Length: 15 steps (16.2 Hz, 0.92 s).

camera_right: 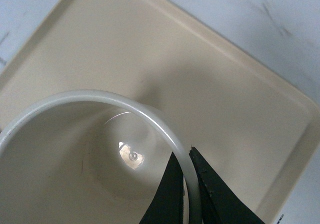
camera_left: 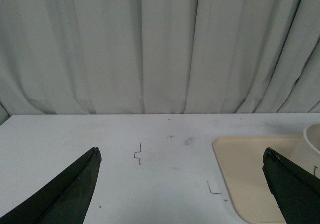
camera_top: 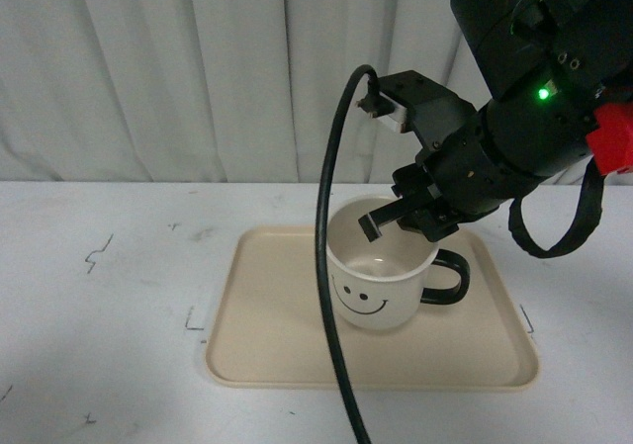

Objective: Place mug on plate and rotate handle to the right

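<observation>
Right tool (camera_top: pixel 394 222) clamps mug (camera_top: pixel 381 288) rim from above; mug upright on plate (camera_top: pixel 267 337), handle (camera_top: pixel 451 276) pointing right. Left tool (camera_left: pixel 181 153) gaping, well apart.

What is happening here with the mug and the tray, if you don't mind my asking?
The right gripper is pinching the rim of the mug, with one finger inside and one outside. The mug stands upright on the plate, and its handle points to the robot's right. The left gripper is open over the table, holding nothing.
</observation>
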Each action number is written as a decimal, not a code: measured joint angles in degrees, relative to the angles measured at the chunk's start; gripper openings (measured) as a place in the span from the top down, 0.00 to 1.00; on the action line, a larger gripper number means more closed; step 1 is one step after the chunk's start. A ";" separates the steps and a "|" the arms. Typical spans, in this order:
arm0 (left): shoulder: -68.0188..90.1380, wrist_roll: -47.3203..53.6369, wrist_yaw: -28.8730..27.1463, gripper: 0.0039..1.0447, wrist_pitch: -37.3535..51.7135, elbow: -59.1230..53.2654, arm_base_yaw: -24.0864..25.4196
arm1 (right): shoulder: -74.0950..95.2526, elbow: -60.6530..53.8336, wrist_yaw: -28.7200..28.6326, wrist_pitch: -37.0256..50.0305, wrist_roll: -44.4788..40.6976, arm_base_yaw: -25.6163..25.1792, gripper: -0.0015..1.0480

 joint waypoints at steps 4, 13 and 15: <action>0.00 0.00 0.00 0.06 -0.02 0.00 0.00 | -0.50 0.00 -5.75 -5.73 -17.03 -0.98 0.97; 0.00 0.00 0.00 0.06 -0.02 0.00 0.00 | 3.67 1.01 -9.22 -5.68 -21.64 -6.36 0.97; 0.00 0.00 0.00 0.06 -0.02 0.00 0.00 | 3.72 0.26 -9.25 -2.86 -21.68 -6.64 0.91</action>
